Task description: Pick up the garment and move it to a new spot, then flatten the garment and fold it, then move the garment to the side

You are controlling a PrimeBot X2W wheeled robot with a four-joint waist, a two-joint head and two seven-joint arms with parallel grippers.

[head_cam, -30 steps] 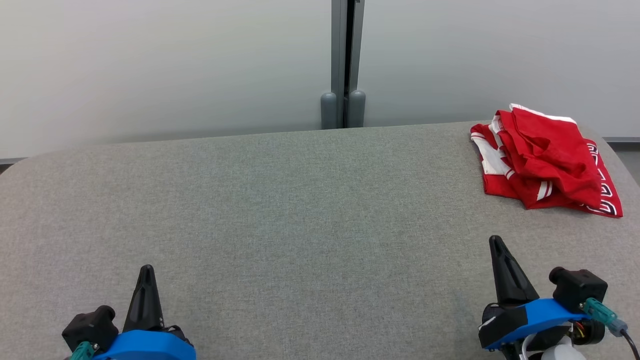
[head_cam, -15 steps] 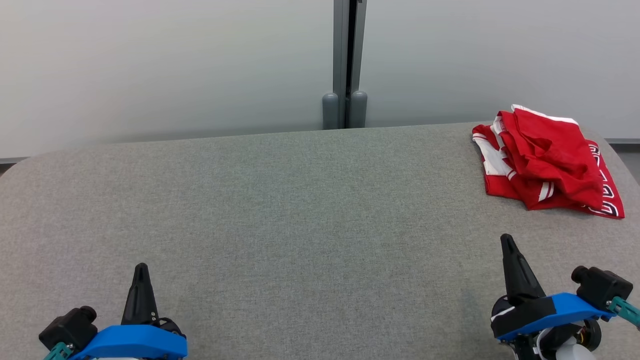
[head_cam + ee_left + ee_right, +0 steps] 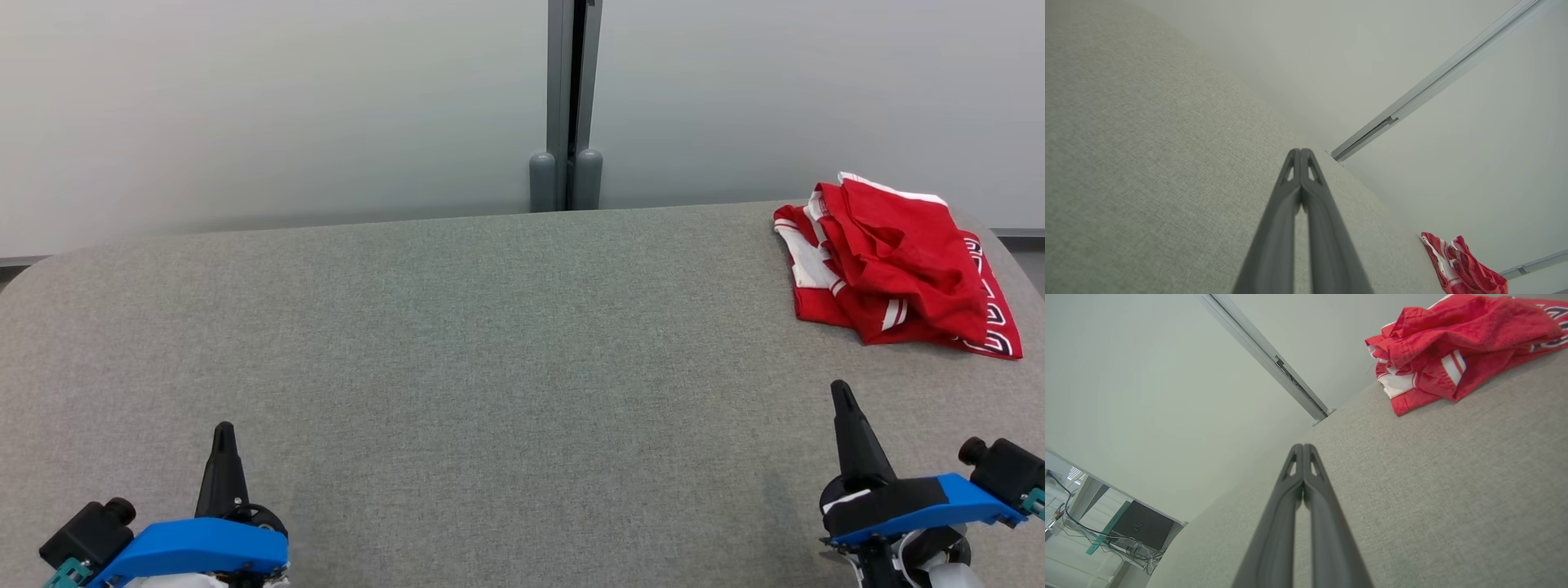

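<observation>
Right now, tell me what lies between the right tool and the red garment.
Bare grey fabric tabletop, nothing else, between the right tool and the red garment; the head view shows it.

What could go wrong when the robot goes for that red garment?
The garment lies bunched at the far right corner of the table; a clumsy push could slide it off the edge. Its layers overlap, so the right gripper, which is shut, might pinch just the top fold.

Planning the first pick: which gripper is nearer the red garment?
Right. The right gripper sits just on the near side of the red garment; the left gripper is far across the table to its left.
</observation>
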